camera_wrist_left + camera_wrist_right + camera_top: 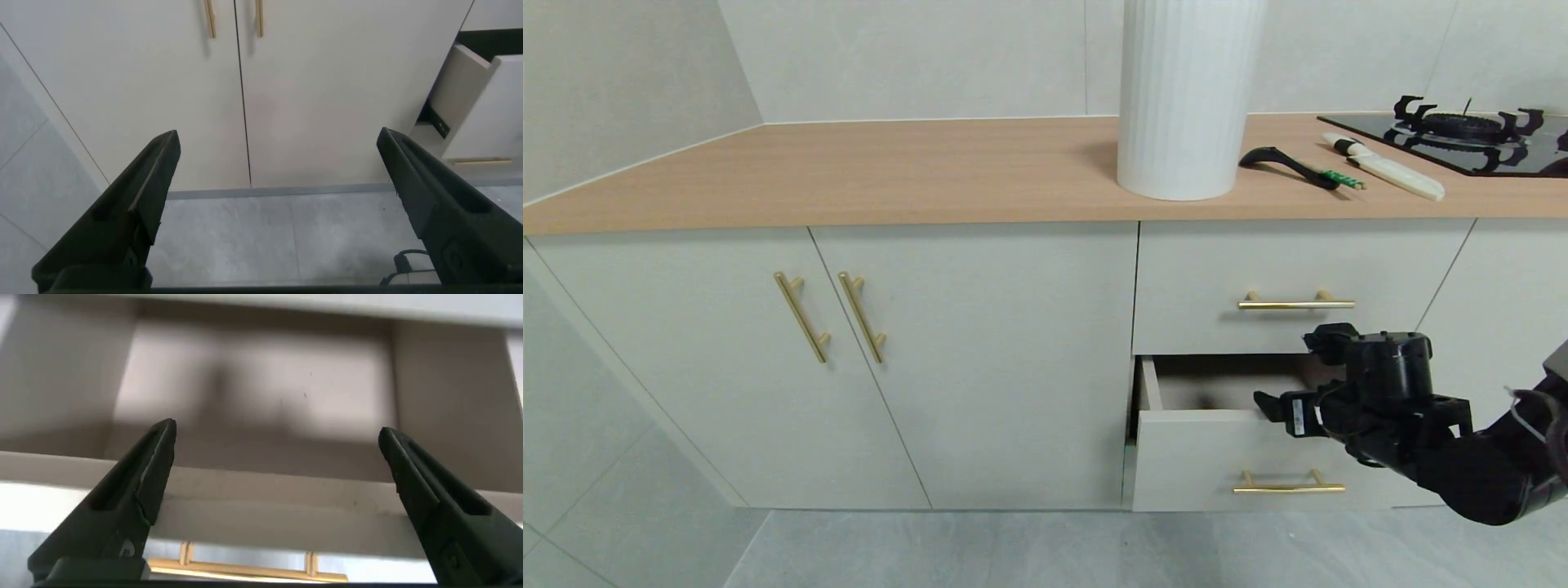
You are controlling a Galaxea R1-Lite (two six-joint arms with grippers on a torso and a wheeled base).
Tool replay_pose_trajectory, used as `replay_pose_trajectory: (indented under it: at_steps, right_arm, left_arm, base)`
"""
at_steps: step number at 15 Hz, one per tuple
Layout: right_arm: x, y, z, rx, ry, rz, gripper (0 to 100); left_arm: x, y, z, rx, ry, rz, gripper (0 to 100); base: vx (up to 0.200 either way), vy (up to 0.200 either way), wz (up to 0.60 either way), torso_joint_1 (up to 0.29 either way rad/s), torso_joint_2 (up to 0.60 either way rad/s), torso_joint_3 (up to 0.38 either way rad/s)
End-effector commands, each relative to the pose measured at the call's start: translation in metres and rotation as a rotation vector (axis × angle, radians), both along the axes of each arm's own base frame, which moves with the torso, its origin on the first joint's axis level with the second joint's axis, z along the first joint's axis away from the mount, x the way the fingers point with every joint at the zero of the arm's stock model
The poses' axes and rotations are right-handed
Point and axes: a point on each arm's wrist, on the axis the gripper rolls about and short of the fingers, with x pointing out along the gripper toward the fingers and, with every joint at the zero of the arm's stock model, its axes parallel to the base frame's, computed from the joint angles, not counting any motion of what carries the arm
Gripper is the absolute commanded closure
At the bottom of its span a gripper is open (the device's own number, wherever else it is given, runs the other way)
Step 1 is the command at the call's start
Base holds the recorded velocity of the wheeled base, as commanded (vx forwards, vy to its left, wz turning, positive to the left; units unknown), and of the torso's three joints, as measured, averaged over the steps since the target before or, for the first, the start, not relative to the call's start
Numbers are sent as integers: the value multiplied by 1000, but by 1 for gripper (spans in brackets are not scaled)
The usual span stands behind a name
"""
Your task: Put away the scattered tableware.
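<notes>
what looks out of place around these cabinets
The lower drawer stands pulled open while the upper drawer above it is shut, and the open right pincer sits at its top edge. On the counter, a black ladle and a white utensil lie loose beside the stove.

At four o'clock in the head view you see the right arm (1486, 474), a glossy black rounded shell with a boxy black wrist block (1392, 363) in front of it. The right gripper (1290, 367) carries a small white label (1297, 415). At the arm's three o'clock side a thin pale cable (1523, 404) loops. The left gripper (278, 135) has matte black, wedge-shaped fingers (139, 204) that taper to blunt tips.
</notes>
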Motion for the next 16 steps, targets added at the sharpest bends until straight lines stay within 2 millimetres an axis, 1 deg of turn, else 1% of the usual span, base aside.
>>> replay_pose_trajectory:
  at_steps: [1, 5, 6, 7, 10, 12, 16]
  right_arm:
    - [-8, -2, 20, 8, -18, 5, 0]
    - [-32, -7, 38, 14, 59, 52, 0]
    - [-35, -7, 40, 14, 73, 59, 0]
    - [-42, -7, 45, 6, 122, 73, 0]
    - [-47, -7, 45, -19, 224, 80, 0]
    - [-50, -7, 44, -28, 257, 85, 0]
    - [-62, -4, 40, -96, 371, 135, 0]
  left_arm:
    - [0, 0, 0, 0, 2, 1, 0]
    - [0, 0, 0, 0, 0, 1, 0]
    - [0, 0, 0, 0, 2, 1, 0]
    - [0, 0, 0, 0, 2, 1, 0]
    - [0, 0, 0, 0, 2, 1, 0]
    - [0, 0, 0, 0, 2, 1, 0]
    - [0, 0, 0, 0, 2, 1, 0]
  base:
    - [0, 0, 0, 0, 0, 0]
    - [0, 0, 0, 0, 0, 0]
    - [0, 0, 0, 0, 0, 0]
    - [0, 0, 0, 0, 0, 0]
    - [0, 0, 0, 0, 0, 0]
    - [0, 0, 0, 0, 0, 0]
    - [0, 0, 0, 0, 0, 0]
